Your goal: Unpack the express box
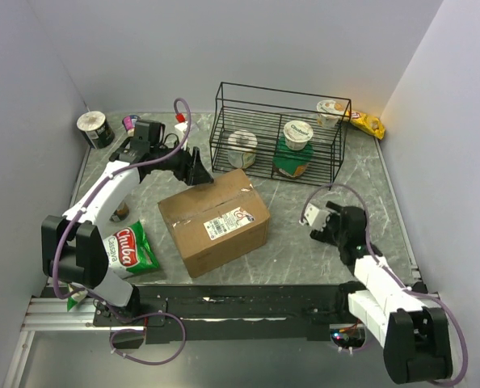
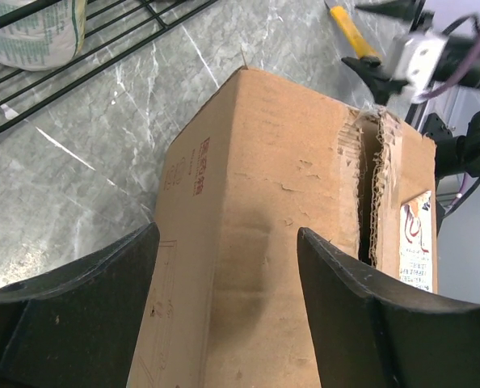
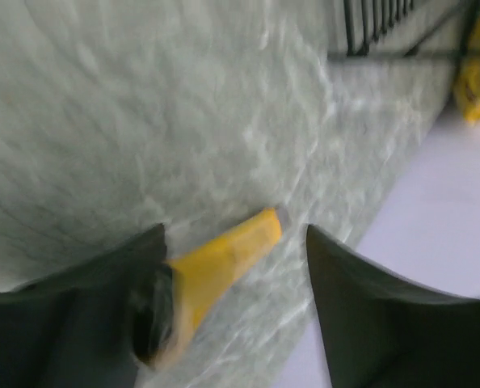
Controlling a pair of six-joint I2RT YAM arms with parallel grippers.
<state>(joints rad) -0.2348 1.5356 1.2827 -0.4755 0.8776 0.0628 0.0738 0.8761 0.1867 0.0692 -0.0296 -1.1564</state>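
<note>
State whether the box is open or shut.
Shut: the box has both top flaps lying flat, though the seam looks torn apart.

A black wire basket (image 1: 284,90) stands at the back of the grey marbled counter (image 1: 305,250); inside, a white cup (image 1: 298,133) sits on a green tub (image 1: 292,164), a round white container (image 1: 242,148) beside them. A yellow packet (image 1: 368,124) lies just beside the basket's right end, a green snack bag (image 1: 133,248) near the front left, a dark cup (image 1: 95,129) in the back-left corner. A yellow-handled tool (image 2: 349,31) lies on the counter.
</note>
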